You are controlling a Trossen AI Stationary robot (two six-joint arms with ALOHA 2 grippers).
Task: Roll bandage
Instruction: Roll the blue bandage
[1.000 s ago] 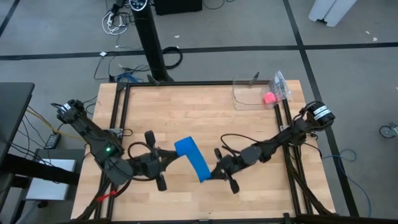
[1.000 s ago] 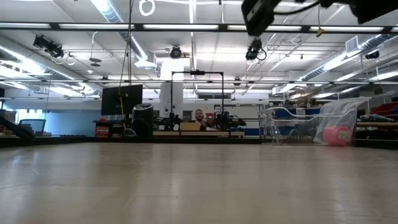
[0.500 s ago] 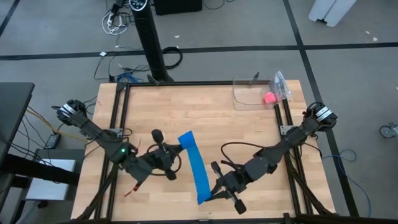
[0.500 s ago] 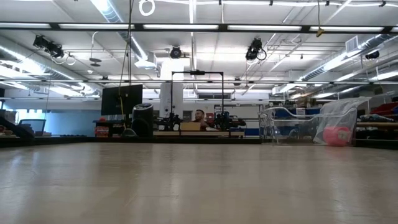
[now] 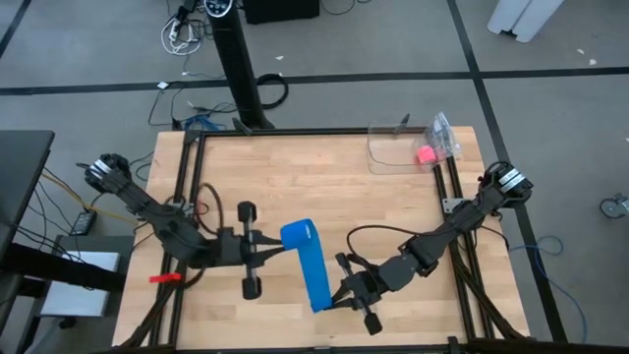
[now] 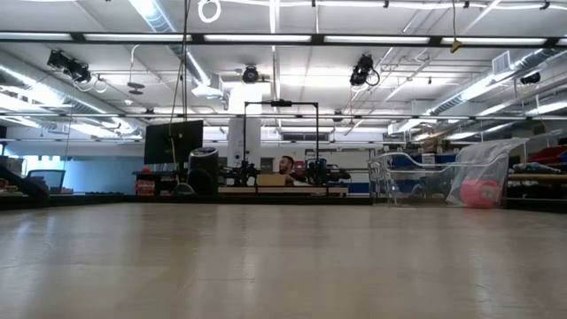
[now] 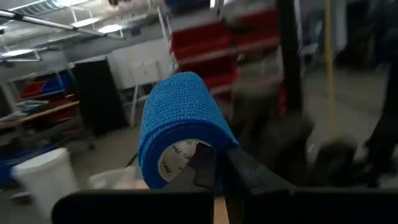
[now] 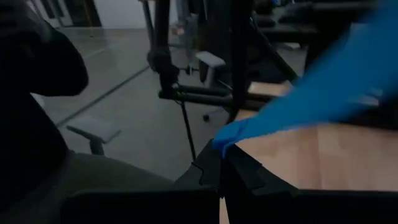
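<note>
The bright blue bandage (image 5: 309, 267) is a strip held between my two grippers over the table's near middle, with a hollow coil (image 7: 177, 121) at its far end. My left gripper (image 5: 271, 247) is shut on the coil. My right gripper (image 5: 337, 297) is shut on the strip's near end (image 8: 231, 138). Neither the grippers nor the bandage shows in the low view. My left gripper holds the coil by its wall (image 7: 219, 138) at one open end; one finger (image 7: 203, 167) seems to be inside the white-lined hollow and one outside. The fingers come level from the table's left. The strip leaves the coil toward the near edge. My right gripper pinches the strip's free end (image 8: 222, 144) between its two fingers, at the very tip of the band. The fingers come from the table's right side, slanting across the strip. The strip runs straight from the fingers to the coil.
A clear plastic container (image 5: 396, 149) with a small pink ball (image 5: 426, 154) stands at the far right corner; it shows in the low view (image 6: 425, 177) too. Black rails (image 5: 187, 187) frame the wooden table. A person (image 6: 285, 166) shows far behind the table.
My right gripper has gone toward the table's near edge with the strip's end, and the strip has drawn out longer between the grippers. My left gripper has turned at the wrist and kept the coil near the table's middle.
</note>
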